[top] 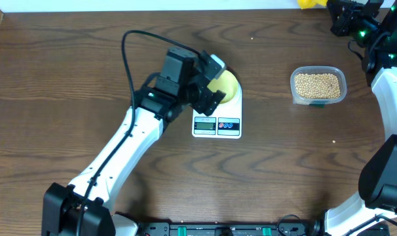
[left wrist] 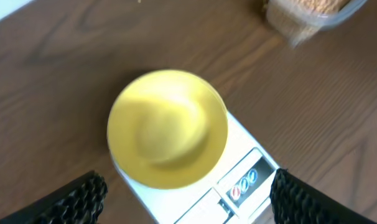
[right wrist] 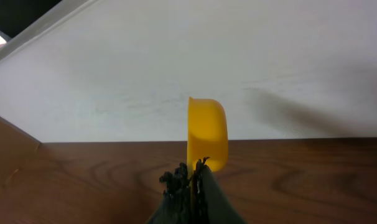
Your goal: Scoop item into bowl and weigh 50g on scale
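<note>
Black left claw (left wrist: 188, 179), spread wide, hovers just above the pale bowl (left wrist: 167, 127), which sits on the scale (left wrist: 244, 168). Right claw (right wrist: 191, 171), far behind and right of the scale, is clamped on a yellow scoop (right wrist: 207, 130). Beans (top: 318, 84) fill a clear tub (top: 318, 99) right of the scale. The scale's display is too blurred to read.
</note>
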